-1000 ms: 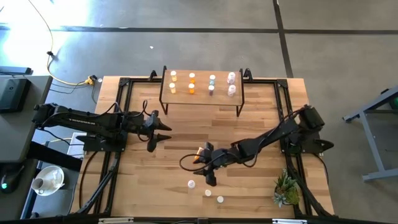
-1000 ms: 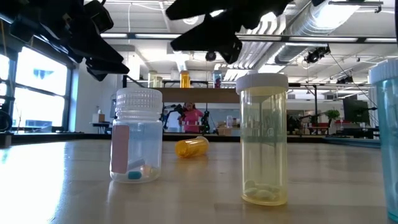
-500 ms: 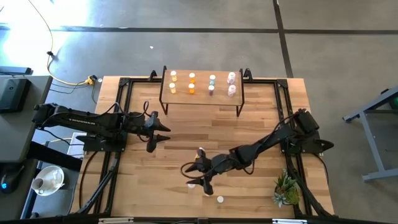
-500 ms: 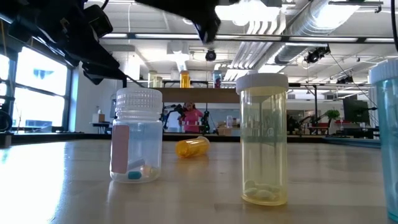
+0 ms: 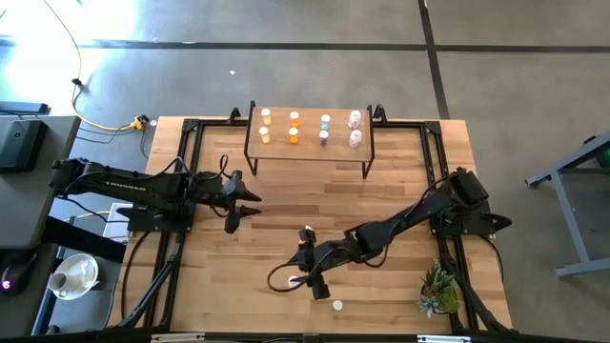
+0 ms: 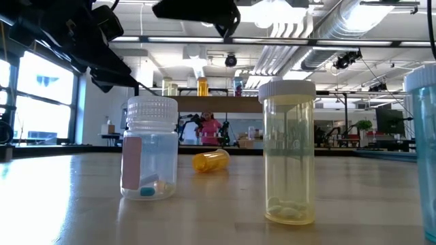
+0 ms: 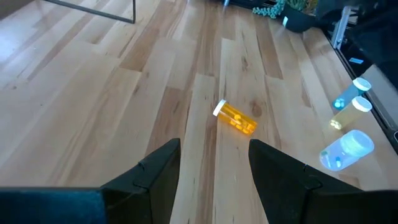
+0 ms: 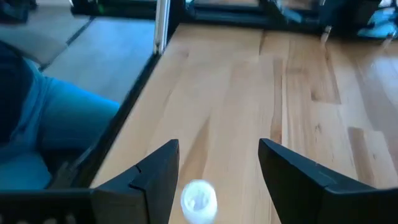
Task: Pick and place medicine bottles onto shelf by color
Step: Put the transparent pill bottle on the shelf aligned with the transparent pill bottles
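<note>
- Right wrist view: the right gripper [image 8: 217, 180] is seen with fingers spread and empty, a small white-capped clear bottle [image 8: 199, 200] standing between them near the table's front edge.
- A good grasp is judged to need the fingers lowered evenly round the bottle body, below the cap, before closing.
- The left gripper [image 7: 214, 171] waits with fingers apart to the left of the fallen orange bottle [image 7: 236, 119].
- The light-wood shelf [image 5: 310, 146] holds eight bottles; their colours are hard to read.
</note>
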Controlling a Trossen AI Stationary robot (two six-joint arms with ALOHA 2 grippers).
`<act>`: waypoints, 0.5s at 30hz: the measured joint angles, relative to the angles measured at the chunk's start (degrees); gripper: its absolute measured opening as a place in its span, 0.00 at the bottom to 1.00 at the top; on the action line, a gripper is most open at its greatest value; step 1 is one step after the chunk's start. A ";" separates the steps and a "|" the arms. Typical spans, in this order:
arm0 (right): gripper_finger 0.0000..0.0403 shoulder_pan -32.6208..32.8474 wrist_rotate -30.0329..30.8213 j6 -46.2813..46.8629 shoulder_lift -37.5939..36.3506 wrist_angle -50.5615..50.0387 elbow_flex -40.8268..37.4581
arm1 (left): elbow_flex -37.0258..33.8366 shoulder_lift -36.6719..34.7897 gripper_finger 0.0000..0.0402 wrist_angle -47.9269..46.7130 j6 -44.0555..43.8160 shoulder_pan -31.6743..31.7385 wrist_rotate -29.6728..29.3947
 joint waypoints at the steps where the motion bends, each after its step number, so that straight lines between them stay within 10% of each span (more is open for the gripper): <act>1: 0.52 0.05 -0.53 -0.51 0.51 -0.11 0.00 | 0.00 0.00 0.45 0.00 0.00 0.00 0.00; 15: 0.52 -0.81 -6.54 -11.45 5.91 0.00 -0.02 | 0.02 0.00 0.45 0.23 -0.02 0.00 -4.55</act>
